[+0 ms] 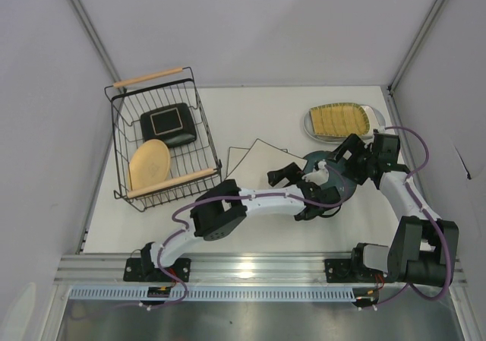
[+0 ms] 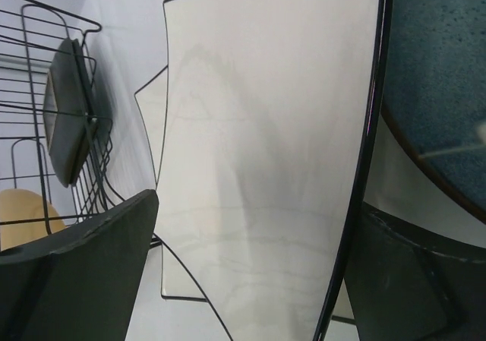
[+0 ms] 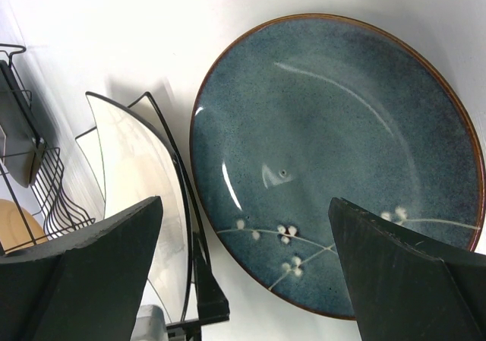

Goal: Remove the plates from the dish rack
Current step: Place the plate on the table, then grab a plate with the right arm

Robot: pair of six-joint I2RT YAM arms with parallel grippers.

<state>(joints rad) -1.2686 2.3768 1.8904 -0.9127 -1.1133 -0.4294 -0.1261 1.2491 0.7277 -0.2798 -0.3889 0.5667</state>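
Note:
The black wire dish rack (image 1: 125, 128) stands at the left. It holds a black-rimmed teal square plate (image 1: 168, 124) and a tan round plate (image 1: 149, 165). Two white square plates (image 1: 254, 159) with thin black rims lie stacked on the table. My left gripper (image 1: 282, 174) hangs open over the top white plate (image 2: 266, 151), one finger on each side of it, gripping nothing. Beside it lies the dark teal speckled plate (image 3: 334, 151); my right gripper (image 3: 247, 200) is open just above it, holding nothing. A mustard ribbed plate (image 1: 339, 119) rests on a grey oval plate (image 1: 376, 117).
The rack's two wooden handles (image 1: 148, 77) lie at its far and near ends. Grey side walls close in the table on the left and right. My left arm crosses the middle of the table and my right arm stays at the right, with their grippers close together over the white plates and the teal plate.

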